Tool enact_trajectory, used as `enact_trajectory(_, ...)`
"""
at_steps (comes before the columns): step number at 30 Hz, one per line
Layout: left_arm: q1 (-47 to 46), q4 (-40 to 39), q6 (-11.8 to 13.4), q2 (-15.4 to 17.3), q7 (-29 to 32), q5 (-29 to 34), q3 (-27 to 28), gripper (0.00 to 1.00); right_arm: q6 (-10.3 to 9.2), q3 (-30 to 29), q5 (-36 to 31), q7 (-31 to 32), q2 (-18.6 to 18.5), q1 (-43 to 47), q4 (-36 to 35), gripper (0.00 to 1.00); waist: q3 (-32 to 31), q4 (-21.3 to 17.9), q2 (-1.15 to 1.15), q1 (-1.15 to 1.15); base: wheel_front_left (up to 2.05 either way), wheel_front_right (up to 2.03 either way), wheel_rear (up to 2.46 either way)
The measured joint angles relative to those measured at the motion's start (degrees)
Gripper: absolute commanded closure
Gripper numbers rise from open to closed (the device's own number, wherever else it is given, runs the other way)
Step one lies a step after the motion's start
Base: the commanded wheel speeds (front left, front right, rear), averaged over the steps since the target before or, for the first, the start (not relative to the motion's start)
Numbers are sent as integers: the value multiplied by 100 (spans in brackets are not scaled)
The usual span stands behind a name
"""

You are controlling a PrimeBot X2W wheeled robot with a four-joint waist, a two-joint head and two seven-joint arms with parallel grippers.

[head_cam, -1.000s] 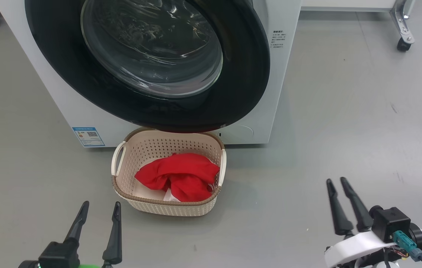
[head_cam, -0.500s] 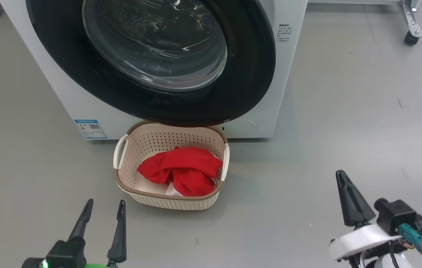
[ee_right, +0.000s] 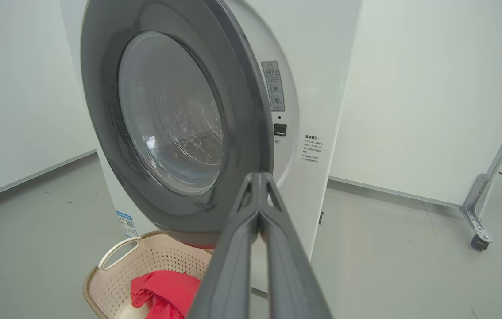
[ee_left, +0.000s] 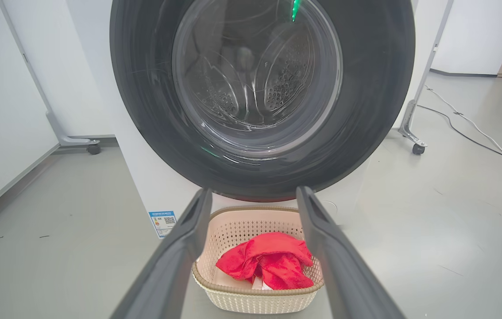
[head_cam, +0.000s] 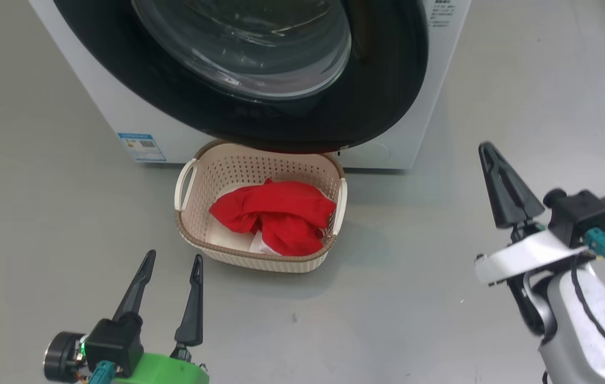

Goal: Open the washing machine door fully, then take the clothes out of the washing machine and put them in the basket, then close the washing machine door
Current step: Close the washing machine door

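Here, the left gripper [head_cam: 174, 256] stands wide and empty, the basket [head_cam: 260, 262] with the red clothes [head_cam: 276, 213] just ahead to its right, while the right gripper [head_cam: 487, 150], pinched together on nothing, faces the ajar washing machine door [head_cam: 388, 80] ahead.

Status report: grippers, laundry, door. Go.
Left gripper open, empty; right gripper shut, empty, raised. Clothes in basket. Door looks ajar, latch slot exposed. Basket sits close under door's lower edge.
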Motion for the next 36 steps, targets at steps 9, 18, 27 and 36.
enact_trajectory(9,-307,-10,-5,-99,-80,105,-174,0,140,127,-2,237,-100,-961,168,100,361,361,0,0,0,0,0)
enact_trajectory(18,-495,80,-83,-138,-133,121,-296,0,185,70,49,378,-190,-1657,541,100,624,744,0,0,0,0,0)
enact_trajectory(27,-663,59,-86,-151,-202,122,-255,0,234,76,115,533,-236,-2431,880,100,931,959,0,0,0,0,0)
enact_trajectory(36,-769,91,-109,-187,-259,122,-313,0,241,75,121,591,-344,-3033,1273,100,1161,1092,0,0,0,0,0)
